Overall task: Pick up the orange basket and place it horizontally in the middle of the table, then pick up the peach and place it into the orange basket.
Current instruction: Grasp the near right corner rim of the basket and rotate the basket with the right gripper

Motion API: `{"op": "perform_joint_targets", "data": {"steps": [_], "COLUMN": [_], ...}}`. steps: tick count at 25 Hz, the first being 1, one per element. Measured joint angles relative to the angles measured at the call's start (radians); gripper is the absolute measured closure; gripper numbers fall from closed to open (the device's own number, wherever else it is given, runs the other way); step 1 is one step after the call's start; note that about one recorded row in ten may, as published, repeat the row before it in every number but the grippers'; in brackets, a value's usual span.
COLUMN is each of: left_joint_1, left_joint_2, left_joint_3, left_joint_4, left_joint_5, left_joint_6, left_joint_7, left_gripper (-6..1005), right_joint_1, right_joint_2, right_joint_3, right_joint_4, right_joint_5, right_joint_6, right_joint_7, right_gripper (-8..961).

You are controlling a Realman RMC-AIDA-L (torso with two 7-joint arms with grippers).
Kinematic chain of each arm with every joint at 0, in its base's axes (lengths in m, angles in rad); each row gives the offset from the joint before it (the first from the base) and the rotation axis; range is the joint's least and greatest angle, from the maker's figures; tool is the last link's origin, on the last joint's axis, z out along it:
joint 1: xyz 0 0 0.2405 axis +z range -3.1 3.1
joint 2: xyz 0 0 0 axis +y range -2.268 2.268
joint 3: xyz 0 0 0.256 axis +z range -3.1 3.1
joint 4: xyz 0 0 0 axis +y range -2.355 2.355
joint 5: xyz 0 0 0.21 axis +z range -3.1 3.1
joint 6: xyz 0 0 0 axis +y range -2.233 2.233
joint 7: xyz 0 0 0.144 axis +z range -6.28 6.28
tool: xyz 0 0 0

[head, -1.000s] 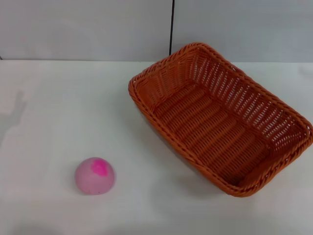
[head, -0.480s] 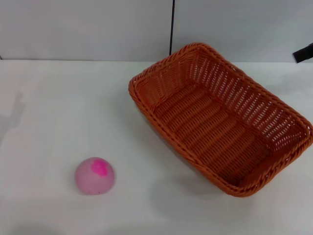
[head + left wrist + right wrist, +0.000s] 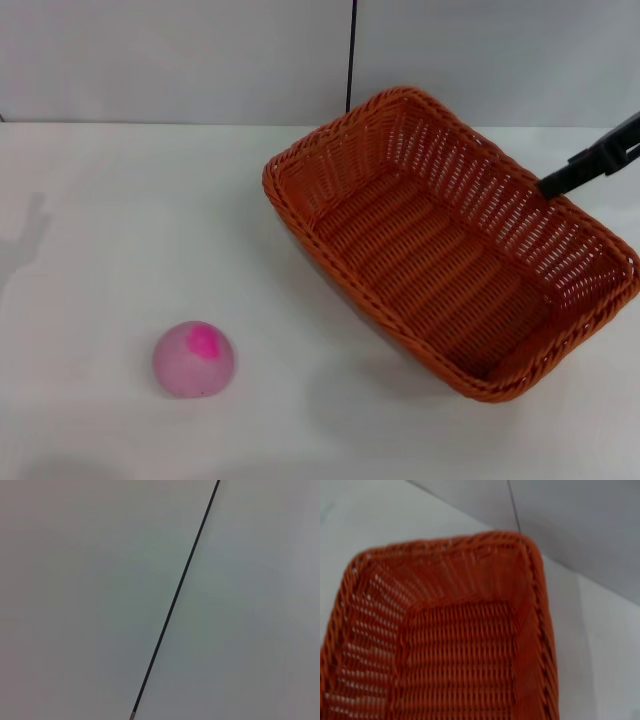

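Our right gripper (image 3: 556, 183) reaches over the far rim of the large orange-brown woven wicker basket (image 3: 440, 240), which lies diagonally on the plain white table (image 3: 120, 220). We cannot tell whether its claw is spread. The small pale pink peach (image 3: 194, 359) sits well apart.

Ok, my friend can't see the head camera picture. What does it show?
A big orange basket sits at a slant on the right of a white table, empty. A small pink peach lies apart from it, near the front left. The right gripper reaches in over the basket's far right rim.
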Motion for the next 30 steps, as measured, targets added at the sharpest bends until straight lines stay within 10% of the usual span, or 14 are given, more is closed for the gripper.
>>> {"op": "perform_joint_targets", "data": {"steps": [8, 20, 30], "left_joint_1": [0.005, 0.005, -0.001], "left_joint_2": [0.001, 0.002, 0.002], "left_joint_3": [-0.001, -0.003, -0.003], "left_joint_4": [0.000, 0.000, 0.000], "left_joint_5": [0.000, 0.000, 0.000], "left_joint_6": [0.000, 0.002, 0.009], "left_joint_7": [0.000, 0.000, 0.004], "left_gripper": [202, 202, 202], "right_joint_1": [-0.010, -0.010, -0.020], "right_joint_2": [0.045, 0.057, 0.058], "right_joint_3": [-0.068, -0.124, -0.118], "right_joint_4": [0.023, 0.067, 0.050], "right_joint_5": [-0.017, -0.051, -0.049], "right_joint_6": [0.044, 0.078, 0.073], "right_joint_7": [0.003, 0.003, 0.002], "right_gripper": [358, 371, 762]}}
